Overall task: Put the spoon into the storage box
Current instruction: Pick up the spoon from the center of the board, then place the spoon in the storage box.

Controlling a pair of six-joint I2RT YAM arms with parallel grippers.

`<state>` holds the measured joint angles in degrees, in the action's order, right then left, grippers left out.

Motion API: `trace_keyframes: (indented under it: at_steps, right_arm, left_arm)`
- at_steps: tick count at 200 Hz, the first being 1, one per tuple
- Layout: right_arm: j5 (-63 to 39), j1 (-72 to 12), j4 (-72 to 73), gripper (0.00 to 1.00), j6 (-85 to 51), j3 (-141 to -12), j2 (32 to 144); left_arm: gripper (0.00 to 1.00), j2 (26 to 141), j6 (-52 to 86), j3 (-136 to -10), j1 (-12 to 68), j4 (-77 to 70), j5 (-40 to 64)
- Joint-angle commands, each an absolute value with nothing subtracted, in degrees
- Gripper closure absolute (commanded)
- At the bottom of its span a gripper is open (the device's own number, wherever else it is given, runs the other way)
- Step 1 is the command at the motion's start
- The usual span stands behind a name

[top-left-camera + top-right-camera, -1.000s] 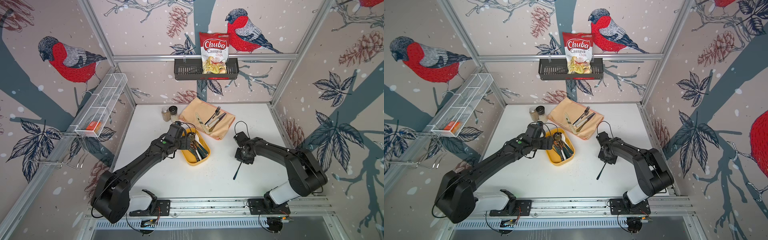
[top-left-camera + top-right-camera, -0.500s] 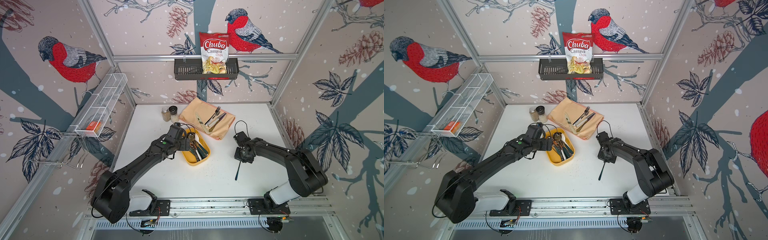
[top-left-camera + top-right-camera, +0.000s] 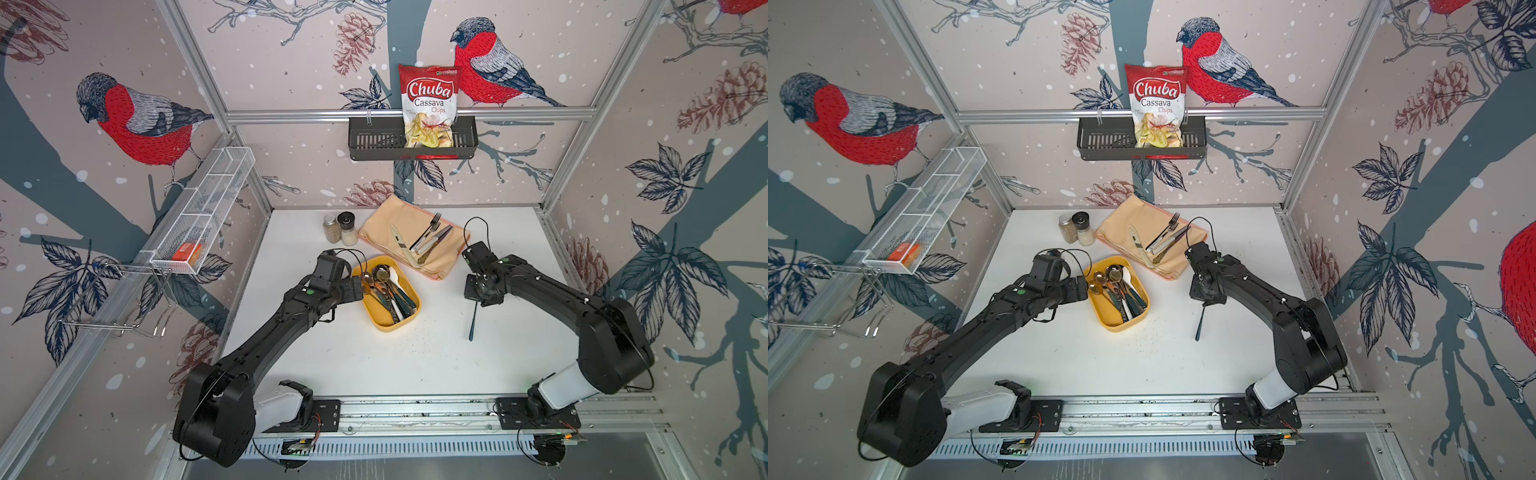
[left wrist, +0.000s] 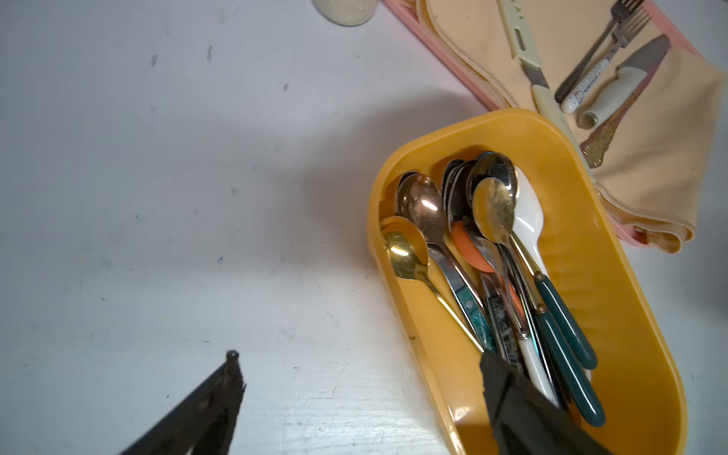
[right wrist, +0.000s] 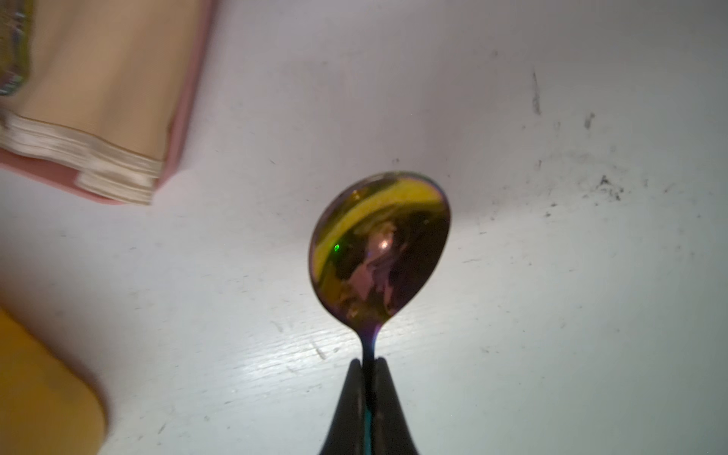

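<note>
The right claw (image 5: 368, 360), shut on the neck of the spoon (image 5: 380, 252), handle toward the near edge of the bench (image 3: 374, 365), sits right of the box (image 3: 386, 326), roughly parallel to it; the left claw (image 4: 359, 354) gapes empty.

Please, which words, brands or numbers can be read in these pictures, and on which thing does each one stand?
"Chuba": chip bag.
"Cassava Chips": same bag, below the brand.
Small green mark at the bag's top: too small to read.
Print on the white fork handle: blurred, unreadable.
</note>
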<state>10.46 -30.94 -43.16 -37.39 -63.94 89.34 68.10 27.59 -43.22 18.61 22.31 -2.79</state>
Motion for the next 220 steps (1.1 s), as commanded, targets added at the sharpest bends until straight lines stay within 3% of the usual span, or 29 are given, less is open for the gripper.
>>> trace_keyframes:
  at_steps: [1, 62, 123, 168, 220]
  right_arm:
    - [12.35, -32.85, -46.15, 1.00, -33.30, -69.88, 91.29]
    - [13.53, -40.90, -46.82, 1.00, -21.13, -94.58, 105.94]
    - [10.39, -47.55, -50.83, 1.00, -16.07, -118.30, 123.40]
    - [6.36, -50.99, -51.59, 1.00, -15.97, -125.49, 130.04]
    - [3.50, -53.22, -51.15, 1.00, -17.68, -123.85, 131.98]
  left_arm:
    - [0.04, 66.22, 31.05, -40.58, 15.43, 19.37, 2.24]
    - [0.04, 63.37, 37.52, -30.93, 6.26, 13.64, 14.36]
    - [0.04, 62.11, 41.07, -26.45, 3.65, 11.13, 20.09]
    - [0.04, 61.44, 41.43, -24.75, 3.01, 10.96, 20.75]
    - [0.04, 61.41, 39.91, -25.66, 2.97, 12.29, 19.82]
